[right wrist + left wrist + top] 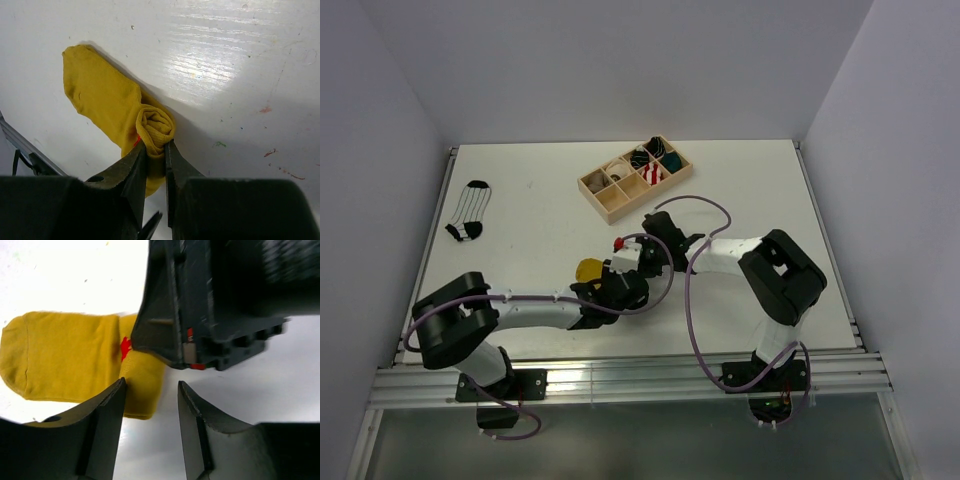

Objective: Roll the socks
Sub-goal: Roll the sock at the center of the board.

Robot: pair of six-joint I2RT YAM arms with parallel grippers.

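The mustard-yellow sock (100, 95) lies flat on the white table (240, 65), one end wound into a small roll (156, 125). My right gripper (155, 147) is shut on that roll, its fingers pressing it from both sides. A red patch (125, 347) shows beside the right gripper's dark body (215, 305). My left gripper (150, 390) is open right next to the sock's (65, 357) edge, with part of the sock and bare table showing between its fingers. In the top view both grippers meet over the yellow sock (588, 268). The white sock with black stripes (470, 210) lies flat at the far left.
A wooden compartment box (638, 178) with rolled bundles stands behind the grippers, toward the table's back. The right arm's purple cable (692, 290) loops above the table near the front edge.
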